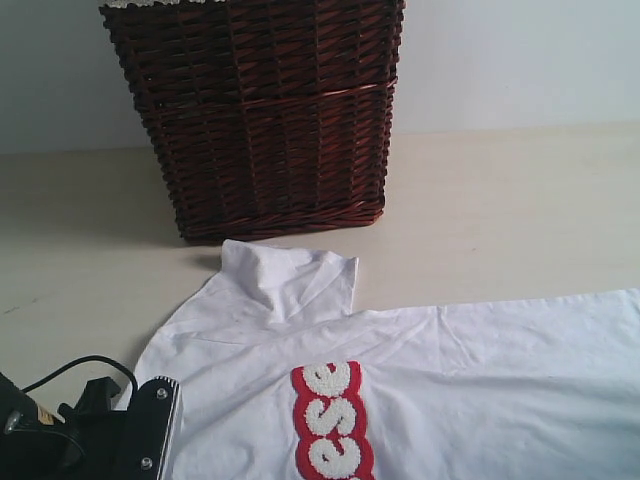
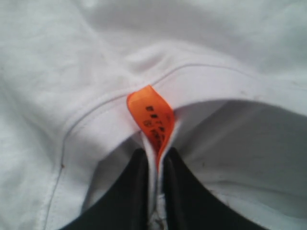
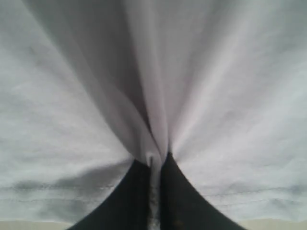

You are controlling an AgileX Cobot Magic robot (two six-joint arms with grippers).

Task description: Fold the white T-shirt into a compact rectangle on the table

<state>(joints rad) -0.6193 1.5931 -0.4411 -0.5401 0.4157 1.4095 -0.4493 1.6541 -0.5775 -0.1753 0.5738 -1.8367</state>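
The white T-shirt [image 1: 480, 380] lies mostly spread on the table [image 1: 520, 200] near the wicker basket [image 1: 270, 120], folding seemingly barely begun, with the left gripper [image 2: 156, 154] pinched shut on its collar beside the orange tag [image 2: 152, 117] and the right gripper [image 3: 154, 162] clamped on a fabric ridge.

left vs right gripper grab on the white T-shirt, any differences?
The left gripper pinches the neck band at the orange tag; the right gripper pinches plain fabric near a stitched hem. Only part of the left arm shows in the exterior view, at the shirt's edge; the right gripper is out of that view. Shared: both are shut on a thin fold of the white T-shirt.
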